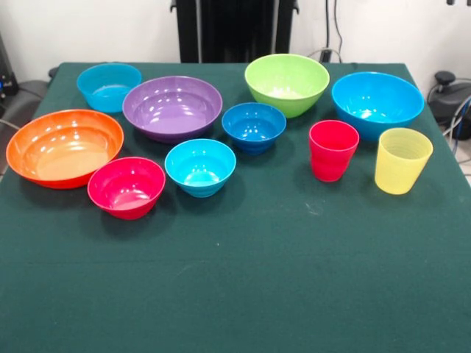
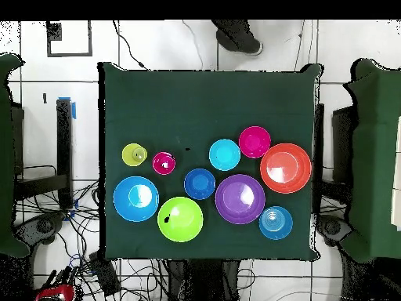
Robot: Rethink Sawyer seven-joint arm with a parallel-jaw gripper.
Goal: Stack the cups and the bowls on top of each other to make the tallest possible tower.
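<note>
Stacking has not begun: eight bowls, from the orange bowl to the big blue bowl, and the red cup and yellow cup stand apart on the worktop. No tower exists yet, and the end effector's state cannot be told from either view.

Glossy smooth plastic bowls, translucent ribbed yellow cup, matt green cloth table cover

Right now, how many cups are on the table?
2. The red cup stands just front of the big blue bowl; the yellow cup stands beside it, nearest the table's edge. Both upright, apart, nothing hidden.
</note>
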